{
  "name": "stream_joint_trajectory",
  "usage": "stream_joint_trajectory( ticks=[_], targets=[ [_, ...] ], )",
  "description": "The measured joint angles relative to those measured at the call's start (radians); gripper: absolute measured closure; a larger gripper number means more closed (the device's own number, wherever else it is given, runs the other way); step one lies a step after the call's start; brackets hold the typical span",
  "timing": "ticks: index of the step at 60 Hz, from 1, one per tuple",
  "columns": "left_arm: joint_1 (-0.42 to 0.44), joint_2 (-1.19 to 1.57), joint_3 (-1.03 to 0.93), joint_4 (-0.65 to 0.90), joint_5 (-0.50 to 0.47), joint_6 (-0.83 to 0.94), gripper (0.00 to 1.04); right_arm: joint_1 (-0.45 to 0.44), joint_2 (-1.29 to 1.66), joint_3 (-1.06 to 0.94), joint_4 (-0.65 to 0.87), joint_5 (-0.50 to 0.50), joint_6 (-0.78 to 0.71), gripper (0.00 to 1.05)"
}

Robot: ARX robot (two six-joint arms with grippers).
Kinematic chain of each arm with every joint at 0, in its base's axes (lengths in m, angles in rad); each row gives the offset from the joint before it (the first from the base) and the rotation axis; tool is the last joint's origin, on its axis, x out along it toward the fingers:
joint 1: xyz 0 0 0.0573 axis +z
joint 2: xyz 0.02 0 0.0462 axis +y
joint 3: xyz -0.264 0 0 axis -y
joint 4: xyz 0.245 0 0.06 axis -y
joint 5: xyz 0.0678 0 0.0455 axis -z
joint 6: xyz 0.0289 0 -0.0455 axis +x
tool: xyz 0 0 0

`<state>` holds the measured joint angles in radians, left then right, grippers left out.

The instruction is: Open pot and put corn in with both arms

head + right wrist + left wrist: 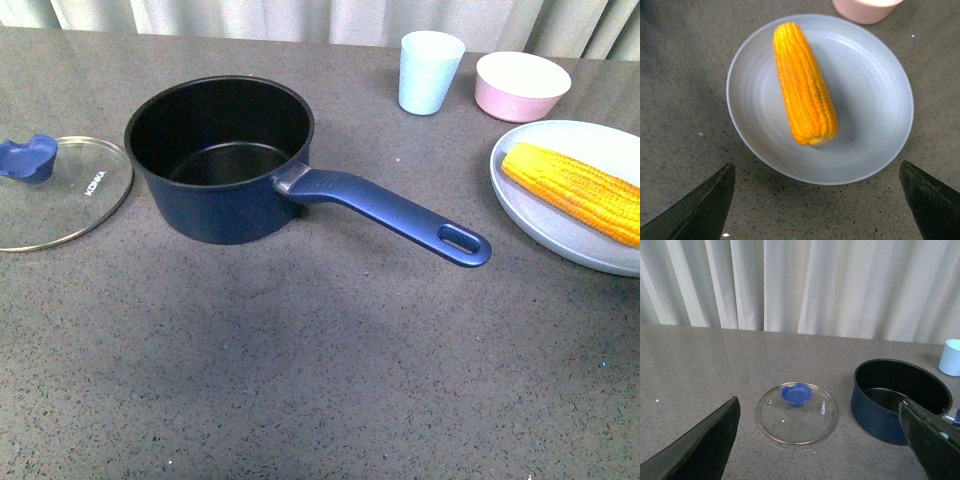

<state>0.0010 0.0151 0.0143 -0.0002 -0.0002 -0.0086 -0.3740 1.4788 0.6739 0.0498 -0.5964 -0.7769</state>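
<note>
Left to right on the counter (300, 380): the glass lid (62, 192) lies flat, already off and just beside the pot (220, 160). The pot sits open and empty, with its long handle pointing toward my right side. My left tool (818, 405) faces the lid, fingers spread, holding nothing. Further back are a pale cup (430, 72) and a pink bowl (522, 86). Far right, the corn (570, 185) lies on a grey plate (600, 150), and my right tool (816, 167) hovers near it, spread wide and empty too.

What worries me: the cob is round and tapered, so an off-centre pinch could roll it or squirt it out mid-carry. The plate might skid if I press down. That handle also lies between plate and pot, so a low swing could clip it and spin the pot.

The counter is dark, speckled and fairly smooth, and pale curtains hang behind it.
</note>
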Motion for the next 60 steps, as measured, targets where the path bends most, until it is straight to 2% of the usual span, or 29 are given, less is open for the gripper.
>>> stream_joint_trajectory(
  ticks=[9,18,53,60],
  targets=[
    [0.0,0.0,0.0,0.0,0.0,0.0,0.09,0.06,0.198,0.09,-0.033,0.047,-0.167,0.09],
    [0.0,0.0,0.0,0.0,0.0,0.0,0.09,0.116,0.298,0.166,-0.041,0.08,-0.231,0.09],
    [0.0,0.0,0.0,0.0,0.0,0.0,0.09,0.219,0.526,0.403,-0.047,0.176,-0.21,0.09],
    [0.0,0.0,0.0,0.0,0.0,0.0,0.09,0.229,0.551,0.422,-0.046,0.188,-0.191,0.24]
  ],
)
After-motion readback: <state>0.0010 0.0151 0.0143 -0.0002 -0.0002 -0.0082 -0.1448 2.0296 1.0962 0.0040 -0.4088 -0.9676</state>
